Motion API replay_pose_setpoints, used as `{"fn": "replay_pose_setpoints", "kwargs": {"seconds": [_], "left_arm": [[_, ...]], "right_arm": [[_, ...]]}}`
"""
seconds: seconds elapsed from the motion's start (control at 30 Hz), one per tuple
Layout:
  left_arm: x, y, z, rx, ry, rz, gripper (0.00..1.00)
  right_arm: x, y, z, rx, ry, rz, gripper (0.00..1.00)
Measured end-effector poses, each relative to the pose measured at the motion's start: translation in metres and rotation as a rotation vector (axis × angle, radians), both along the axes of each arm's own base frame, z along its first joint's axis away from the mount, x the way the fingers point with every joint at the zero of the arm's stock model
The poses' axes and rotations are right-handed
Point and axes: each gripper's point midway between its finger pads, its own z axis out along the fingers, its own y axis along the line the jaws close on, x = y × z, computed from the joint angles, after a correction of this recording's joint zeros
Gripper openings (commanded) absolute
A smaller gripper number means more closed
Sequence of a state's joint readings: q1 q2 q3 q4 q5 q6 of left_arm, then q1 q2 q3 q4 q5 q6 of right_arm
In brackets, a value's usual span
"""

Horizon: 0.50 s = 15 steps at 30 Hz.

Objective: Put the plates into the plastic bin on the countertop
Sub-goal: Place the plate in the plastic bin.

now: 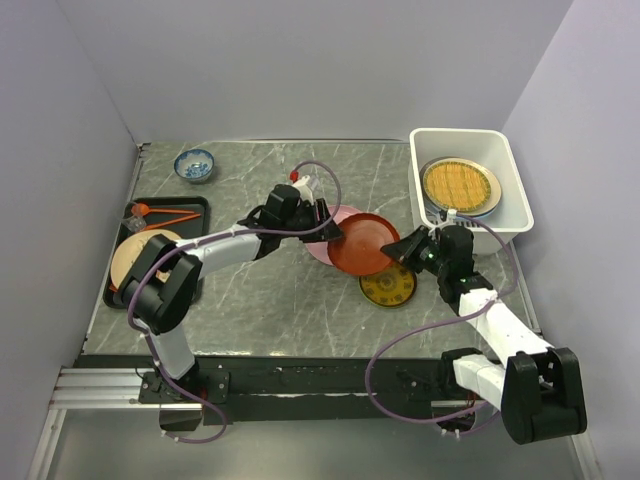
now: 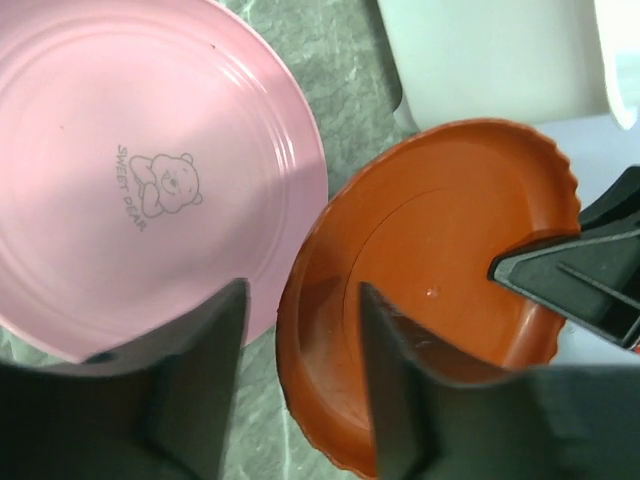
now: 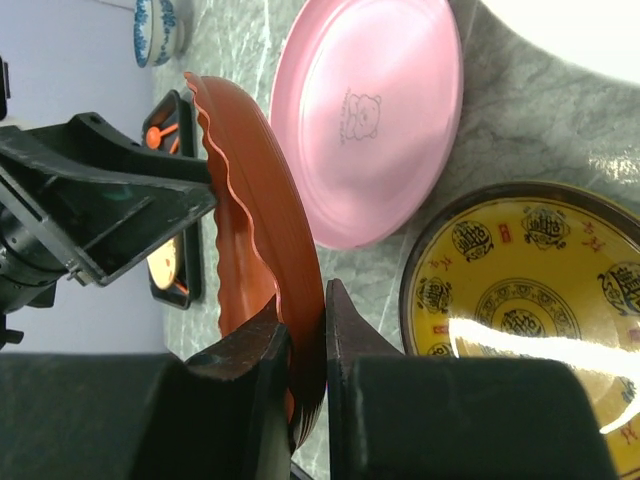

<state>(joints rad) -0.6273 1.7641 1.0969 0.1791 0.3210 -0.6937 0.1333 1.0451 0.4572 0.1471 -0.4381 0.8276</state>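
Tilting beside the pink plate (image 2: 130, 170), the red plate (image 1: 362, 243) is pinched at its rim by the right gripper (image 3: 305, 300); the left gripper (image 2: 300, 290) is held half open.

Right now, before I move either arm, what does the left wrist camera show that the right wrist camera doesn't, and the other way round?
Left wrist only: the left gripper from its own side, its fingers spread either side of the rim of the red-orange scalloped plate, not closed on it.
Right wrist only: the yellow patterned round plate, the small blue-and-white patterned bowl, and the right gripper pinching the red-orange plate's edge, seen edge-on.
Both: the red-orange plate and the pink round bear-printed plate.
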Motion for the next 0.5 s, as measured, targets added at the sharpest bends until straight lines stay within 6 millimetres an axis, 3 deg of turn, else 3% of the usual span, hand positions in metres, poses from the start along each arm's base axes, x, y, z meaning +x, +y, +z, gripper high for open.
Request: {"fn": "replay_pose_setpoints", "kwargs": {"seconds": [0.4, 0.5], "left_arm": [[-0.004, 0.013, 0.000, 0.028, -0.019, 0.038, 0.99], [-0.008, 0.021, 0.003, 0.040, -0.040, 0.059, 0.99]], "right_arm": [[-0.001, 0.001, -0.003, 0.005, 0.010, 0.006, 0.00], [0.000, 0.003, -0.004, 0.011, 0.010, 0.011, 0.00]]}}
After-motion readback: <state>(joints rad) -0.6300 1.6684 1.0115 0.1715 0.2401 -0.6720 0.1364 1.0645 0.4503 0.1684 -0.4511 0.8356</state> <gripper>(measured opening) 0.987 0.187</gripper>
